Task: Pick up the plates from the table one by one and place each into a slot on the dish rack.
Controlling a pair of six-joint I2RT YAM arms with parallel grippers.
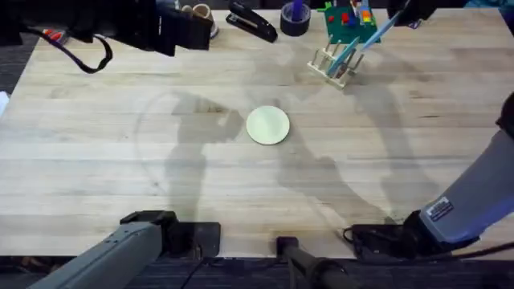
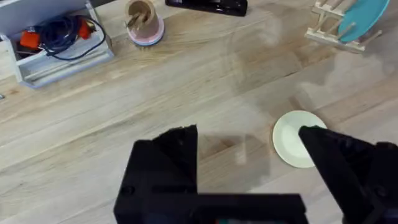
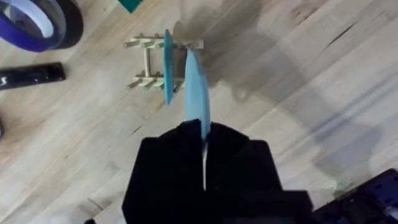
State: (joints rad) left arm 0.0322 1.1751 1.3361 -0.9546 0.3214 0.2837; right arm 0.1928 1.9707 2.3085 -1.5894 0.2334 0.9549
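1. While the right pincer is pressed together on the rim of a blue plate, it holds that plate on edge just ahead of its tips and close to the rack; the plate is not yet in a slot, so I judge this placing to be half done.
2. Just past the held plate, a second blue edge stands upright among the pegs; it looks like a plate already slotted, though I cannot be sure.
3. Well apart from the right pincer, the cream plate lies flat on the table, untouched; by my reckoning it is what remains.
4. The left pincer is spread with nothing between its fingers; it hangs above the table, and the cream plate lies well away from it, mid-table.
5. The right wrist view separates the two blue edges and shows the grip; from the left wrist they merge into one blue shape at the rack; the overhead view gives the gap between the cream plate and the rack.
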